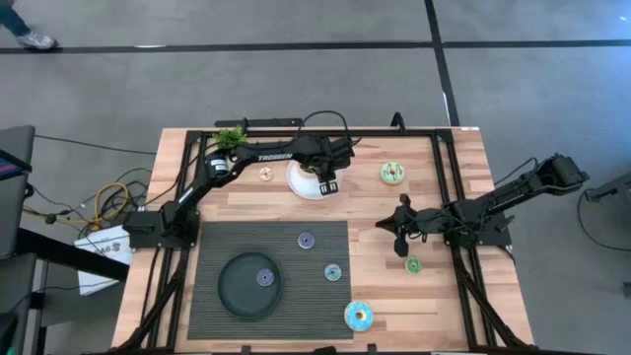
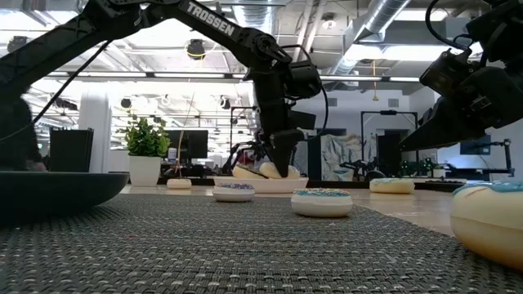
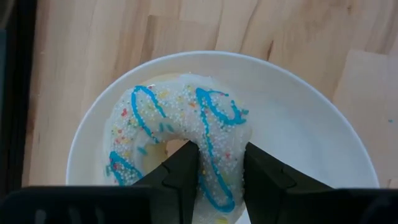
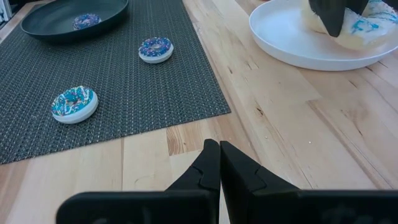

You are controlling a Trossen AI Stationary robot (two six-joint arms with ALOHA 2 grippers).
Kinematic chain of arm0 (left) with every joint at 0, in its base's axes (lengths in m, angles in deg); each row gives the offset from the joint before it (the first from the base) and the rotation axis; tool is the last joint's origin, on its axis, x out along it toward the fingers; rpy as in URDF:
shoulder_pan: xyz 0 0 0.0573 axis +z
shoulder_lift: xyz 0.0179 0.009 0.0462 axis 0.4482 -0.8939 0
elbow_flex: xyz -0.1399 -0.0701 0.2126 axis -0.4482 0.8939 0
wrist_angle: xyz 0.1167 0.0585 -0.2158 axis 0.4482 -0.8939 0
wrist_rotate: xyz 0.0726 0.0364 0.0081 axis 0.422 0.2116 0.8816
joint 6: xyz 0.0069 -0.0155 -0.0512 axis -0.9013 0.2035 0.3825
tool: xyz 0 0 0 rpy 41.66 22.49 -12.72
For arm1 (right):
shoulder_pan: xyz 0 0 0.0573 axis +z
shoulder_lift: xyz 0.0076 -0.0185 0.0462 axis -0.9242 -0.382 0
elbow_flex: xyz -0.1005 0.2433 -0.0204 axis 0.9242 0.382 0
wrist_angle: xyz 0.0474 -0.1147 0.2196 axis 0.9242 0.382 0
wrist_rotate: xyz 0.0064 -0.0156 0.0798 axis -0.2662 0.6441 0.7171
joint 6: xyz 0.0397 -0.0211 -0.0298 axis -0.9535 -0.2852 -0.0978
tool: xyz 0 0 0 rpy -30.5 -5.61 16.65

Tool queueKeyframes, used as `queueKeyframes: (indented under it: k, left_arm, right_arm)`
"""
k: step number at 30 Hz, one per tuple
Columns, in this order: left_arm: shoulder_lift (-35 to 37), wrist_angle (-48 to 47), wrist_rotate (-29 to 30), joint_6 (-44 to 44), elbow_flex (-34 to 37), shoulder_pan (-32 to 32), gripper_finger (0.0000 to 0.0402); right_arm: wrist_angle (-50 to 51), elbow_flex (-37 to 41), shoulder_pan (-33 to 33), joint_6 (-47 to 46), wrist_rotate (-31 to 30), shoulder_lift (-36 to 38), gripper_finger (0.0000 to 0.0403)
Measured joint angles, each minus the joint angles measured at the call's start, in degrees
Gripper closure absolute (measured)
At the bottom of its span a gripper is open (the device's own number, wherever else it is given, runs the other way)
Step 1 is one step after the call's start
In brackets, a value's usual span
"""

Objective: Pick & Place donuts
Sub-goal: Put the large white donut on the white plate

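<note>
The white-iced toy donut with blue drizzle (image 3: pixel 186 137) is pinched on the round white plate (image 3: pixel 311 143) by the left gripper (image 3: pixel 221 171). The right gripper (image 4: pixel 219 163) is held pressed together above the wooden desk (image 4: pixel 298 137).

Your two arms are dark, nearly black machines built of slim tubular links joined by chunky rounded joint housings. The left arm (image 1: pixel 212 177) carries white "TROSSEN" lettering along its forearm link, readable from above and from table height, and a pale round cap marks one joint, toward 9 o'clock from the lettering. Thin black cables loop over its wrist. The left pincer (image 3: pixel 221 171) has two black, angular, wedge-shaped fingers with flat matte faces on a broad black crossbar. The right arm (image 1: pixel 513 197) is equally dark; the right pincer (image 4: pixel 219 163) shows the same faceted black fingers tapering to blunt tips.
</note>
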Motion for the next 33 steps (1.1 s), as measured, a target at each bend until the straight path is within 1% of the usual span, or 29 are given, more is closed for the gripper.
queueKeyframes:
  k: [3, 6, 15, 20, 25, 32, 33]
  left_arm:
    - [0.0, 0.0, 1.3, 0.0, 0.0, 0.0, 0.03]
    - [0.0, 0.1, 1.5, -0.3, 0.0, -0.1, 0.0284]
    - [0.0, 0.2, 3.7, 0.2, 0.0, -0.1, 0.0194]
    - [0.0, -0.2, 3.7, 0.2, 0.0, -0.1, 0.0159]
    - [0.0, -2.0, 3.8, 0.1, 0.0, -0.1, 0.0147]
    - [0.0, -3.2, 2.8, 0.2, 0.0, -0.2, 0.0148]
    - [0.0, -3.3, 3.7, 0.0, -0.1, -0.3, 0.0148]
  right_arm:
    - [0.0, 0.0, 0.0, 0.0, 0.0, 0.0, 0.0402]
    - [0.0, 0.0, 0.0, 0.0, 0.0, 0.0, 0.0402]
    - [0.0, 0.0, 0.0, 0.0, 0.0, 0.0, 0.0402]
    - [0.0, 0.0, 0.0, 0.0, 0.0, 0.0, 0.0402]
    - [0.0, 0.0, 0.0, 0.0, 0.0, 0.0, 0.0402]
    - [0.0, 0.0, 0.0, 0.0, 0.0, 0.0, 0.0402]
    - [0.0, 0.0, 0.0, 0.0, 0.0, 0.0, 0.0402]
